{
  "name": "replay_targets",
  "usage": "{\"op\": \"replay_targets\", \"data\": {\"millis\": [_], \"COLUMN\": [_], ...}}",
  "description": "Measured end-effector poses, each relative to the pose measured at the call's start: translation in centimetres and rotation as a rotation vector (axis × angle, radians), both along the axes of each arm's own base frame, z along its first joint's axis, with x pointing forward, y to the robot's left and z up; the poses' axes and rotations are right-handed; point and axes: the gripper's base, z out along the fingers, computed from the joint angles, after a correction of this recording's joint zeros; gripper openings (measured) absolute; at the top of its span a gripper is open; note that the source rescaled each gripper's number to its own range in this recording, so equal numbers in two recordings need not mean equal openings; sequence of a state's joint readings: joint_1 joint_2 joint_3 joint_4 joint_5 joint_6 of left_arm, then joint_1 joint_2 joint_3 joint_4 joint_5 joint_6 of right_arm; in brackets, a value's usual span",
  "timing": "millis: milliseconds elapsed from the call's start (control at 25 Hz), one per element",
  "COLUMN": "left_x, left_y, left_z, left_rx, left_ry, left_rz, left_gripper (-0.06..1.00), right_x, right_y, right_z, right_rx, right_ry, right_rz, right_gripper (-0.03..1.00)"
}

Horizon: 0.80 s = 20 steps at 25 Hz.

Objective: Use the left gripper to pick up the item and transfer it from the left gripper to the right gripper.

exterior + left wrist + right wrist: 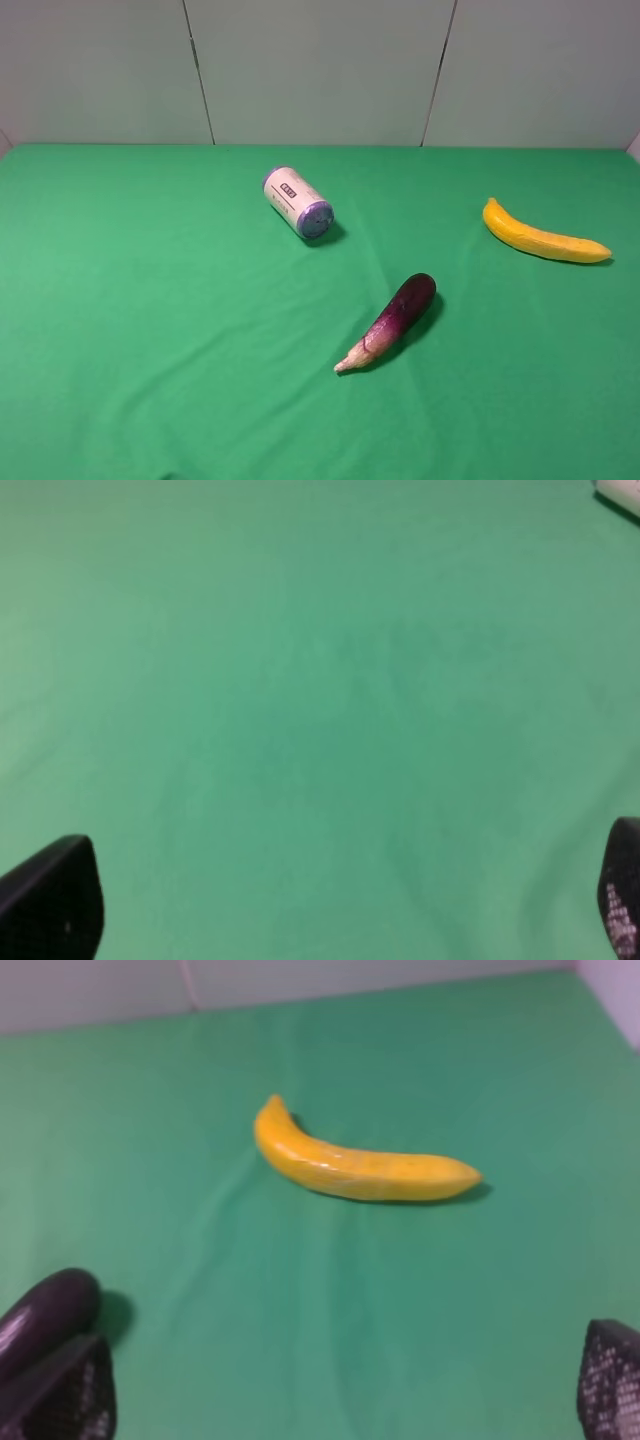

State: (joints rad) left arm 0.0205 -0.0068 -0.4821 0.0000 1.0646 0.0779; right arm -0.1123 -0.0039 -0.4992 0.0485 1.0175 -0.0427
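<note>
Green-covered table (150, 330) is filling the overhead view; pale wall panels are running along the top of the frame.

Banana (543, 238) is lying flat at the right edge of the overhead frame, a little above mid-height, curved, blunt end toward upper left, tapered end pointing right. Nothing is touching it.

Eggplant (395, 319) is lying diagonally just right of centre, lower half of the frame, dark end upper right, pale stem end lower left. Well apart from the banana.

White-and-purple can (297, 203) is lying on its side above centre, purple end cap facing lower right.

No arm is showing in the overhead view.

Left end effector (330, 905): 2 dark fingertips are sitting at the lower left and lower right corners of its wrist frame, spread wide, bare green cloth between them, holding nothing.

Right end effector (345, 1385): fingertips likewise at the 2 lower corners, spread wide, empty. Banana is sitting near centre of this frame, beyond the fingers; eggplant's dark end is showing at lower left, just beside the left-hand fingertip.
</note>
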Motion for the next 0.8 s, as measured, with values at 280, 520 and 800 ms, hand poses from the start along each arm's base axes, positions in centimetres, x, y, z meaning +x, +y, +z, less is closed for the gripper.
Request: {"op": "replay_targets", "data": {"millis": [280,520,800], "left_x": [0.0,0.0,0.0], "left_y": [0.0,0.0,0.0], "left_z": [0.0,0.0,0.0], "left_rx": [0.0,0.0,0.0], "left_ry": [0.0,0.0,0.0], "left_rz": [0.0,0.0,0.0], "left_gripper": [1.0,1.0,1.0], "right_x": [-0.01,0.0,0.0], "right_y": [-0.03,-0.04,-0.04], "right_z": [0.02,0.02,0.02], "right_rx": [-0.001,-0.003,-0.003], "right_ry": [-0.002,-0.003,-0.003], "right_rz": [0.03,0.029,0.029], "right_gripper": [1.0,1.0,1.0]}}
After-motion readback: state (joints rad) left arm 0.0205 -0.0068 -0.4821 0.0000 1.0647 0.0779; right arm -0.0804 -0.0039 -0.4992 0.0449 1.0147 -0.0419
